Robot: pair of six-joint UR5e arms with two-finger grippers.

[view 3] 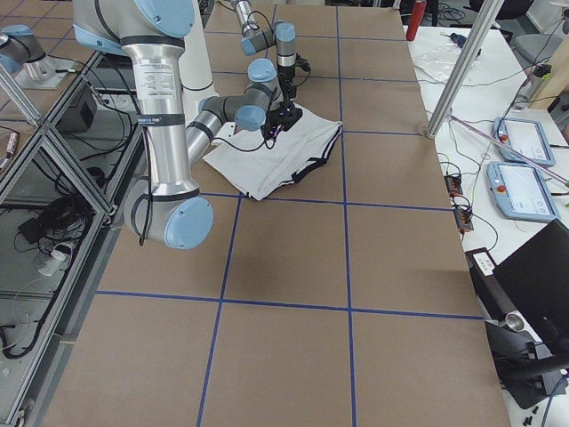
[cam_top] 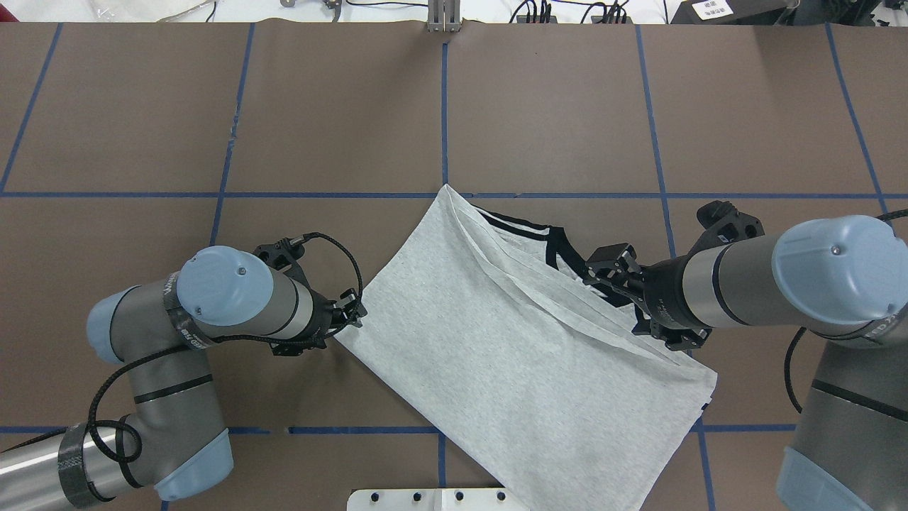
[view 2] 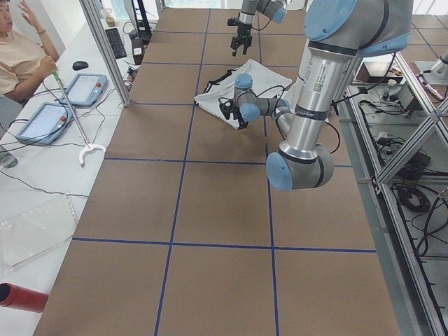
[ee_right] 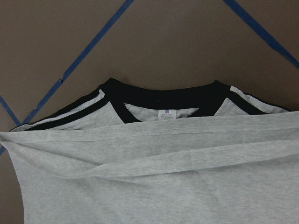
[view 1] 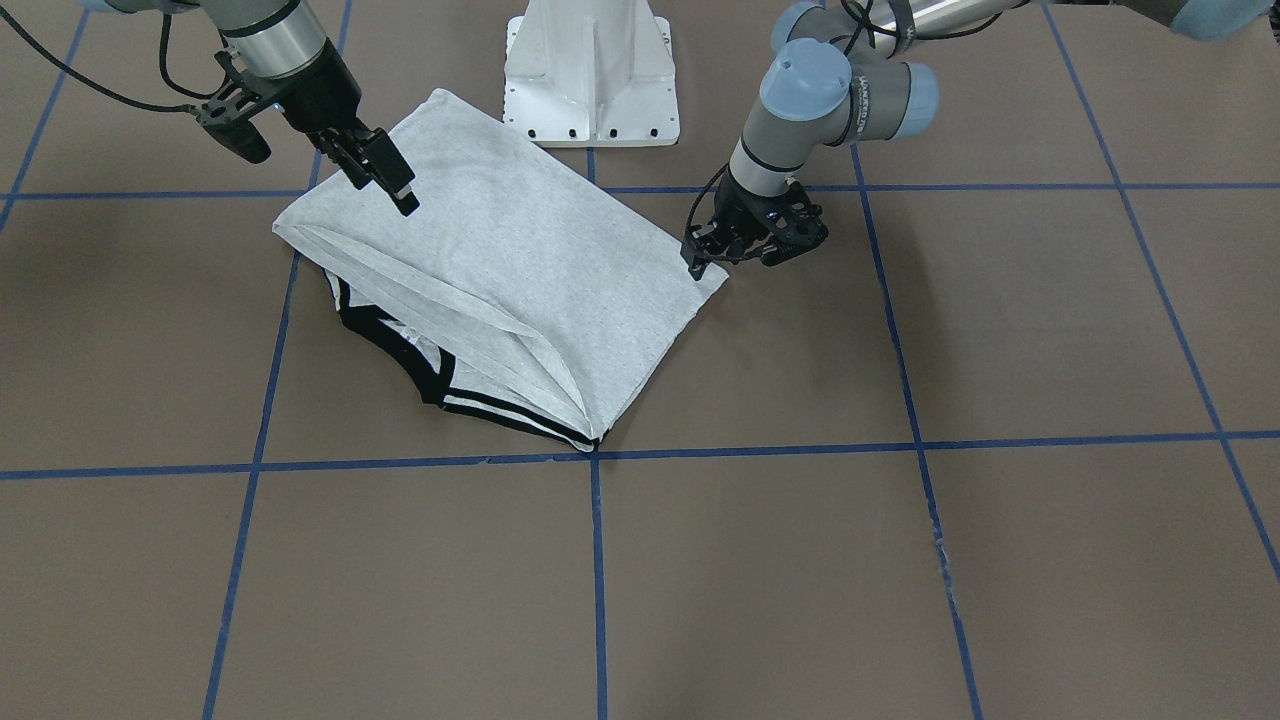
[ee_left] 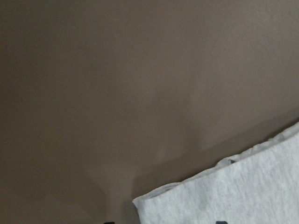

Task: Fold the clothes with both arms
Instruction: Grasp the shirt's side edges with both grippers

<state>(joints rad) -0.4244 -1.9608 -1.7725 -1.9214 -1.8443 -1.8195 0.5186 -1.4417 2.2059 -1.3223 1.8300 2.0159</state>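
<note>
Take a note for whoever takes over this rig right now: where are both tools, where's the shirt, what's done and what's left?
Left tool: looks open, low at the T-shirt's corner, apparently gripping nothing.
Right tool: open and empty, raised above the shirt's opposite side.
T-shirt: on the table, folded once, hem lying just short of the striped collar.
Done: first fold.
Left: probably the remaining folds to make it compact.

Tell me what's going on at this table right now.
The robot is folding a grey T-shirt on the table. It lies folded over, its striped collar peeking out at one edge. The left gripper sits at one corner and the right gripper hangs well above the opposite side; both look open, neither gripping cloth.
</note>
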